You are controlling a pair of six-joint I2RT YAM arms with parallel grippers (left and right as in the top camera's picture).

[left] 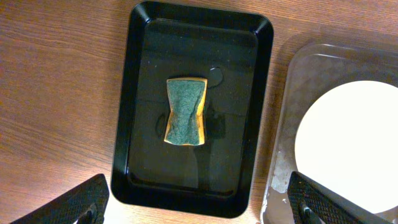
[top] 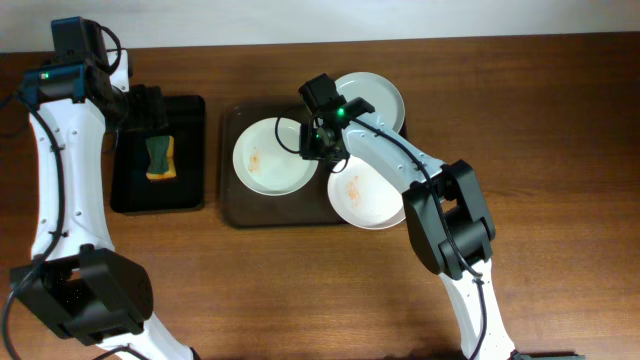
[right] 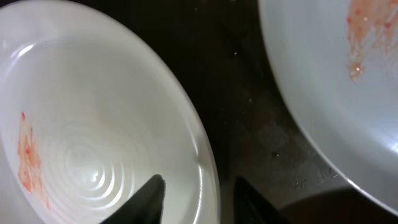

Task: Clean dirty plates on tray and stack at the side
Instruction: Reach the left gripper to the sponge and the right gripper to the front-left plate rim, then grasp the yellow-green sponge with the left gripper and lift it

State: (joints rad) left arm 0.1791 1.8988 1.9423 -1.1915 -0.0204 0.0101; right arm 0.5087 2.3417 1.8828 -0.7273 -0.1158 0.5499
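Observation:
Three white plates lie on or at the dark brown tray (top: 232, 205). The left plate (top: 268, 160) has an orange smear. The front right plate (top: 365, 200) is smeared too and overhangs the tray's edge. The back plate (top: 378, 95) looks clean and sits partly off the tray's far corner. My right gripper (top: 320, 140) is closing and straddles the left plate's right rim (right: 93, 124), one finger inside and one outside (right: 199, 199). The smeared front right plate (right: 336, 93) lies beside it. My left gripper (left: 199, 208) is open and empty above the sponge (left: 185, 112).
A small black tray (top: 190, 110) holds a green and yellow sponge (top: 160, 157) at the left. In the left wrist view the black tray (left: 127, 124) lies beside the brown tray's edge (left: 283, 124) and the left plate (left: 354, 143). Wooden table all round.

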